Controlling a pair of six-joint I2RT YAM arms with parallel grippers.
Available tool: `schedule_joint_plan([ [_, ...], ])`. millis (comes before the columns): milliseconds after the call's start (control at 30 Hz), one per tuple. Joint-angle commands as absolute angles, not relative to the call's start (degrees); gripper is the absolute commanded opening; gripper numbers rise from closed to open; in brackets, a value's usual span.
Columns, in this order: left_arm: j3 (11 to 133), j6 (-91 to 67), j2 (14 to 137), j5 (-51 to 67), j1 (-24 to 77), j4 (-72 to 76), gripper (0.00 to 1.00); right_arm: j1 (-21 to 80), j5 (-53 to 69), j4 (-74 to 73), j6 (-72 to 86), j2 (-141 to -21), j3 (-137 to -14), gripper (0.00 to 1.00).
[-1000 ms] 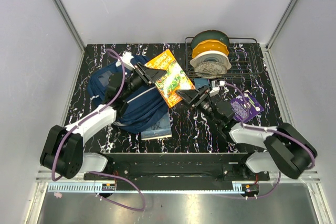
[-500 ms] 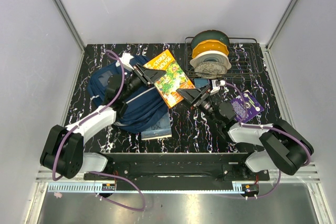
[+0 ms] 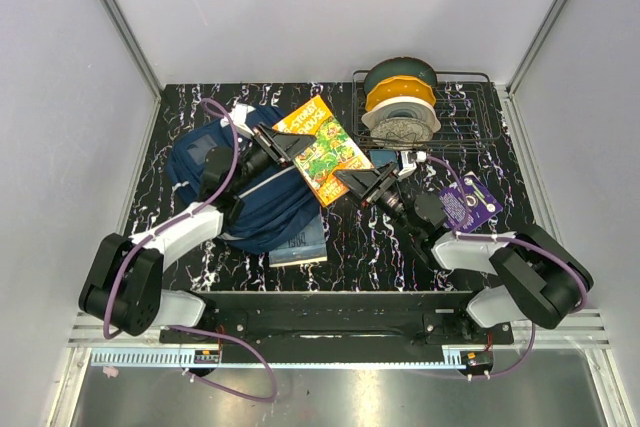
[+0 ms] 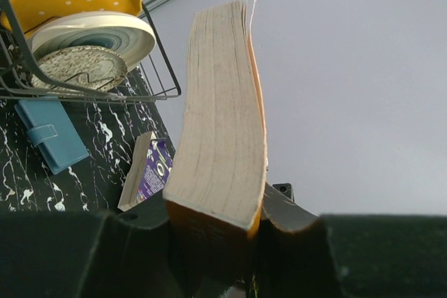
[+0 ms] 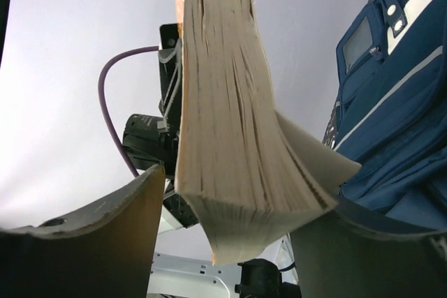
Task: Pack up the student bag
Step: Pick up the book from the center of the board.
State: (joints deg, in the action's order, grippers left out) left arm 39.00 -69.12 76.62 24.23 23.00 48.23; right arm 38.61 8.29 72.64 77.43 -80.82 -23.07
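The student bag is a navy backpack with white trim, lying at the left of the table; it also shows in the right wrist view. My left gripper is shut on one edge of a thick orange book and holds it lifted beside the bag; the jaws clamp the book in the left wrist view. My right gripper is open, and its fingers straddle the book's opposite corner. One finger stands apart from the pages. The other finger touches a splayed page.
A blue-grey book lies partly under the bag's near edge. A blue wallet and a purple book lie at the right. A wire rack with several plates stands at the back right.
My right gripper has stayed almost in place, its open fingers still around the book's corner. The left gripper still holds the book, shifted slightly left.
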Motion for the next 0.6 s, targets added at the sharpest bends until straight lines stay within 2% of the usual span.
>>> schedule_joint_plan([
  [0,38.8,-70.5,76.5,26.3,22.9,56.1,0.00,38.4,9.1,77.7,75.4,-79.7,-26.2,0.70],
  [33,38.8,-70.5,76.5,26.4,22.9,56.2,0.00,38.5,8.9,76.8,75.2,-78.9,-26.3,0.66],
  [67,38.8,-70.4,76.5,26.2,22.9,56.2,0.00,38.4,8.7,76.6,74.8,-78.7,-26.0,0.52],
  [100,38.7,-70.5,76.5,26.1,22.9,56.2,0.00,38.4,8.3,76.1,74.7,-78.2,-25.9,0.49],
  [167,38.8,-70.3,76.6,26.2,22.9,56.1,0.00,38.4,8.3,74.8,74.2,-77.2,-26.1,0.52],
  [233,38.7,-70.5,76.6,26.2,22.9,56.2,0.00,38.4,8.8,74.1,73.6,-76.6,-26.1,0.49],
  [300,38.5,-70.6,76.6,25.8,22.9,56.5,0.00,38.4,9.1,73.7,73.3,-75.9,-26.4,0.54],
  [367,38.8,-70.4,76.5,25.8,22.9,55.9,0.00,38.4,9.1,72.3,72.8,-75.2,-26.6,0.52],
  [400,38.9,-70.3,76.6,26.0,22.9,55.7,0.00,38.5,9.2,71.7,72.6,-74.7,-26.7,0.42],
  [433,39.0,-70.5,76.7,26.2,22.9,55.8,0.00,38.4,9.2,71.0,72.2,-74.6,-26.8,0.41],
  [467,39.0,-70.5,76.8,26.3,22.9,56.3,0.00,38.4,9.5,70.7,72.0,-74.4,-27.1,0.47],
  [500,38.9,-70.8,77.0,26.3,22.9,56.7,0.00,38.4,9.8,70.2,71.8,-74.1,-27.2,0.63],
  [567,39.0,-70.9,76.8,26.2,22.9,57.0,0.00,38.4,9.7,68.4,71.2,-73.6,-27.3,0.84],
])
